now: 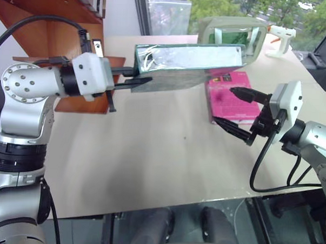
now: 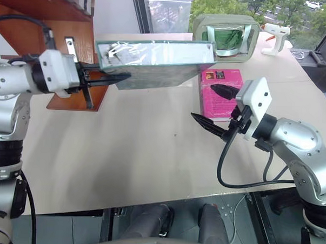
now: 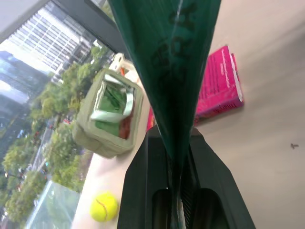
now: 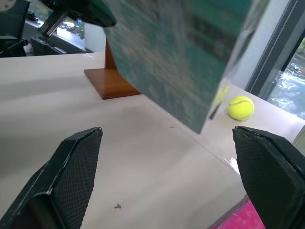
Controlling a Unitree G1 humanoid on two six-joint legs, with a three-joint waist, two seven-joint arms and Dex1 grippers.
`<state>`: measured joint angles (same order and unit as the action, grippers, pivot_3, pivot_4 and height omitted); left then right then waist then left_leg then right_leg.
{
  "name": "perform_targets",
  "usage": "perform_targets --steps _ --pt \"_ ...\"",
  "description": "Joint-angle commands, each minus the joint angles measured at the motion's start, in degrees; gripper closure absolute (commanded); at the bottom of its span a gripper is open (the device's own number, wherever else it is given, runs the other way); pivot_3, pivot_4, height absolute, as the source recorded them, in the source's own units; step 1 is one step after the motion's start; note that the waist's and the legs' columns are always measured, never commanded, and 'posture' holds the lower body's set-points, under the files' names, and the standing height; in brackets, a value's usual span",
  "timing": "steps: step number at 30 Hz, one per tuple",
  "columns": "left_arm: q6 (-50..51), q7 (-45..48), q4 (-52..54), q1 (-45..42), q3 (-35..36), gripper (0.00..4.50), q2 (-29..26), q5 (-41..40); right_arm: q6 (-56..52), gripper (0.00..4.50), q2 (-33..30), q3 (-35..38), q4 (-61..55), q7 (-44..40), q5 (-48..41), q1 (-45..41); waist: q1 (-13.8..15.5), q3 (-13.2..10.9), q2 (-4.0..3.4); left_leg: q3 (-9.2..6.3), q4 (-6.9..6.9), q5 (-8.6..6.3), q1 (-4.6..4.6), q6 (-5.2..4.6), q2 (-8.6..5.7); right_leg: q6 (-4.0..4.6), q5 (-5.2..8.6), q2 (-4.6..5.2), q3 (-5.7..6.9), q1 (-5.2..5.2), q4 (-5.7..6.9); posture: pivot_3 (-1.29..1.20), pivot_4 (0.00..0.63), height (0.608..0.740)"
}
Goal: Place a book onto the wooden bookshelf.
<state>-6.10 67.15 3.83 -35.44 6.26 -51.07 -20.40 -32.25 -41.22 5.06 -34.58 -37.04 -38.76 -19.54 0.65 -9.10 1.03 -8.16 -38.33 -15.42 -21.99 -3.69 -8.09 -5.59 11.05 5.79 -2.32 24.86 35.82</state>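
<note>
Above the worktop [image 1: 151, 154], in the left eye view, the left tool [image 1: 136, 79] is clenched on one short edge of the book [image 1: 190, 61] and holds it in the air, long side about level, well clear of the surface. The wooden bookshelf [image 1: 54, 20] stands just behind and to the left of this arm. The right tool [image 1: 236, 111] hangs with its fingers spread and nothing between them, near a pink book [image 1: 232, 95] that lies flat on the worktop.

In the right eye view the same holds: the book is apart from the shelf boards, with a green case [image 2: 226, 33] behind its far end.

In the left wrist view the teal cover runs straight out from between the two black fingers [image 3: 143, 191], so the grasp looks firm. A yellow ball [image 3: 104, 206] lies on the worktop near the case.

In the right wrist view the two fingers [image 4: 71, 167] stand wide apart; the book hangs above them, the base of the shelf beyond it.

I judge that lifting is done and the carrying step is in hand. The next move calls for swinging the book left toward a ledge of the shelf, keeping its free end from hitting the boards, and releasing only when it rests there
</note>
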Motion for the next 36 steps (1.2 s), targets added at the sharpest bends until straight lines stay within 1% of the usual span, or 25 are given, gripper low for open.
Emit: perform_targets --steps 1,5,9,13,16,20,25,30,33,36 --pt "-3.46 -1.46 0.00 0.13 3.51 4.36 0.08 -0.35 1.40 0.00 0.44 0.79 -0.80 -0.15 0.81 -0.50 0.17 0.00 0.00 0.00 0.00 0.00 0.01 0.00 0.00 0.00 0.00 0.01 0.00 -0.01 0.00 0.00 0.150 0.740" --pt "-8.97 -3.30 -2.13 -0.93 3.87 4.36 -0.04 3.21 1.36 0.00 0.42 1.50 -0.88 -0.54 0.89 -0.32 0.12 0.00 -0.01 0.00 0.00 0.00 0.01 0.00 -0.01 0.00 0.00 0.02 -0.01 -0.01 -0.02 0.00 0.150 0.740" --pt "-15.91 -4.48 -5.64 -5.55 2.38 4.36 -0.67 7.77 2.00 0.00 0.63 1.11 0.31 -1.21 1.56 -1.13 0.14 -0.01 0.00 0.00 0.01 0.00 0.01 0.00 0.00 0.01 0.00 0.01 0.00 -0.01 -0.01 0.00 0.150 0.740" --pt "-15.73 -3.65 -5.85 -8.62 2.12 4.36 -2.03 7.58 2.49 0.00 1.05 0.92 1.03 -1.90 1.90 -1.84 0.07 -0.01 0.00 0.00 0.00 0.00 -0.01 0.00 -0.04 0.01 -0.01 0.04 0.00 -0.01 -0.04 0.00 0.150 0.740" --pt "-14.85 -2.61 -6.33 -10.18 3.10 4.36 -4.15 6.33 3.15 0.00 1.39 0.69 2.06 -2.68 2.42 -2.08 -0.23 -0.02 -0.01 0.00 0.03 0.00 0.00 0.00 -0.02 0.01 -0.01 0.02 0.00 0.01 -0.05 0.00 0.150 0.740" --pt "-16.81 -1.54 -10.02 -10.82 3.96 4.36 -6.19 6.37 4.15 0.00 2.30 -0.17 3.89 -3.77 3.37 -3.05 -0.38 -0.06 -0.07 0.01 0.02 0.00 0.02 0.00 0.02 0.01 -0.01 -0.02 -0.01 0.00 -0.02 0.00 0.150 0.740" --pt "-18.52 -2.39 -14.93 -12.84 5.52 4.36 -8.78 7.23 5.38 0.00 3.29 -1.01 5.79 -5.25 4.33 -4.19 -0.42 -0.07 -0.08 0.01 0.02 0.00 0.02 0.00 0.02 0.01 -0.01 -0.03 0.00 0.00 -0.01 0.00 0.150 0.740" --pt "-22.76 -0.56 -21.11 -14.62 5.28 4.36 -12.81 8.21 6.12 0.00 3.91 -1.19 6.93 -6.33 4.91 -4.94 -0.78 -0.09 -0.10 0.01 0.02 0.00 -0.01 0.00 0.01 0.01 0.00 -0.03 0.00 0.03 -0.04 0.00 0.150 0.740" --pt "-24.74 1.62 -23.51 -15.64 5.18 4.36 -15.26 7.35 6.51 0.00 3.88 -1.05 7.53 -6.95 4.98 -5.09 -0.96 -0.09 -0.11 0.01 0.02 0.00 0.00 0.00 0.01 0.01 0.00 -0.04 0.01 0.03 -0.03 0.00 0.150 0.740" --pt "-24.26 5.23 -24.62 -15.14 5.53 4.36 -18.91 6.28 7.00 0.00 4.07 -1.25 8.53 -7.66 5.21 -5.69 -1.27 -0.10 -0.12 0.01 0.02 0.00 -0.01 0.00 0.01 0.01 0.00 -0.04 0.01 0.03 -0.02 0.00 0.150 0.740"
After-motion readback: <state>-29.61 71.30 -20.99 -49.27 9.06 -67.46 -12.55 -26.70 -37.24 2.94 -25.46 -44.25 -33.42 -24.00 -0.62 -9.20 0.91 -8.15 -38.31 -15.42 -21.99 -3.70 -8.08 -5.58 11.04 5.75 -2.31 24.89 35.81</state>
